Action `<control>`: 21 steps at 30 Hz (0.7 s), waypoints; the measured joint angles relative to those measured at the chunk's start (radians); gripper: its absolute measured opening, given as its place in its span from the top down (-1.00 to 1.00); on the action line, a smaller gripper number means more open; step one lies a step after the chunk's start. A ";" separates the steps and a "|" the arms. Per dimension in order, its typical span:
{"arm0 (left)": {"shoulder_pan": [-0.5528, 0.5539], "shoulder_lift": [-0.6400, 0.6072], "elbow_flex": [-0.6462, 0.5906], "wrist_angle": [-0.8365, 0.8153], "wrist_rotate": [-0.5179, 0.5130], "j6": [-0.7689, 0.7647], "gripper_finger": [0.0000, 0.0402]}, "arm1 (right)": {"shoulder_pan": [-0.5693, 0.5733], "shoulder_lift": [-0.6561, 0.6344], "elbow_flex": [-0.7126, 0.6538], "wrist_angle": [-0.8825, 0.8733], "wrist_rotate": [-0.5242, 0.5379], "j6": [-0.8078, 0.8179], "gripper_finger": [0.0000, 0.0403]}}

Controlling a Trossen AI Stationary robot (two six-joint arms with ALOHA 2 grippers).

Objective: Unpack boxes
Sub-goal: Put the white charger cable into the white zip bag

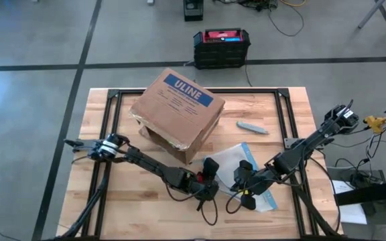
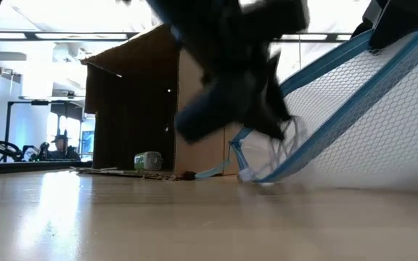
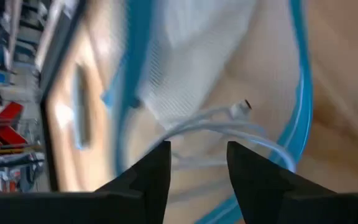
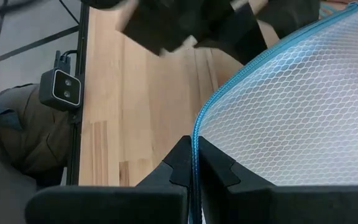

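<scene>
The brown cardboard box (image 1: 179, 107) with the blue ULINE label stands at the table's middle, its dark open side (image 2: 133, 101) facing the near edge. A clear mesh pouch with blue edges (image 1: 236, 157) lies near it toward the right. My right gripper (image 1: 242, 175) is shut on the pouch's blue edge. My left gripper (image 1: 208, 175) is open beside it, its fingers (image 3: 157, 177) apart over a white cable (image 3: 229, 121) in the pouch (image 3: 185, 56). My right gripper pinches the pouch's blue zip edge (image 4: 196, 134) between its two fingers. The mesh wall (image 4: 291, 93) slants down from the hold. In the low view the pouch (image 2: 369, 109) is tilted up, with its lower corner (image 2: 252, 174) on the table. Whether my left gripper touches the pouch, I cannot tell.
A grey cutter-like tool (image 1: 252, 127) lies to the right of the box. A small pale-green thing (image 2: 149, 161) sits at the box's open side. A black crate with a red top (image 1: 221, 47) stands on the floor beyond the far edge.
</scene>
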 joint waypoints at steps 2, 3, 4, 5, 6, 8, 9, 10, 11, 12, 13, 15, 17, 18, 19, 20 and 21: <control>-0.004 -0.007 0.022 -0.032 0.012 0.015 0.34 | 0.000 0.000 0.000 0.000 0.000 0.000 1.00; -0.004 -0.007 0.028 -0.047 0.021 0.029 0.34 | 0.000 0.000 0.000 0.000 0.000 0.000 1.00; -0.003 -0.007 0.029 -0.060 0.029 0.044 0.34 | 0.000 0.000 0.000 0.000 0.000 0.000 1.00; -0.002 -0.006 0.029 -0.076 0.031 0.061 0.34 | 0.000 0.000 0.000 -0.001 0.001 0.001 1.00; -0.002 -0.005 0.029 -0.088 0.032 0.081 0.34 | 0.000 0.000 0.000 -0.001 0.001 0.004 1.00; -0.001 -0.005 0.029 -0.102 0.033 0.120 0.32 | 0.000 0.000 0.000 -0.001 0.001 0.009 1.00; -0.001 -0.005 0.029 -0.113 0.033 0.139 0.31 | 0.000 0.000 0.000 -0.001 0.001 0.009 1.00; 0.001 -0.005 0.029 -0.123 0.033 0.160 0.30 | 0.000 0.000 0.000 -0.001 0.001 0.009 1.00; 0.001 -0.005 0.026 -0.128 0.033 0.181 0.28 | 0.000 0.000 0.000 -0.001 0.001 0.009 1.00; 0.001 -0.005 0.023 -0.138 0.034 0.204 0.27 | 0.000 0.000 0.000 -0.001 0.001 0.009 1.00; 0.001 -0.005 0.022 -0.147 0.032 0.227 0.26 | 0.000 0.000 0.000 -0.001 0.001 0.009 1.00; 0.002 -0.005 0.024 -0.162 0.024 0.260 0.23 | 0.000 0.000 0.000 -0.001 0.001 0.009 1.00; -0.003 -0.005 0.026 -0.167 0.020 0.276 0.21 | 0.000 0.000 0.000 -0.001 0.001 0.009 1.00; -0.006 -0.005 0.026 -0.169 0.017 0.280 0.19 | 0.000 0.000 0.000 -0.001 0.001 0.009 1.00; -0.010 -0.005 0.026 -0.169 0.014 0.289 0.18 | 0.000 0.000 0.000 -0.001 0.001 0.009 1.00; -0.016 -0.005 0.028 -0.170 0.014 0.301 0.17 | 0.000 0.000 0.000 -0.001 0.001 0.009 1.00; -0.021 -0.005 0.029 -0.169 0.012 0.316 0.17 | 0.000 0.000 0.000 -0.001 0.001 0.008 1.00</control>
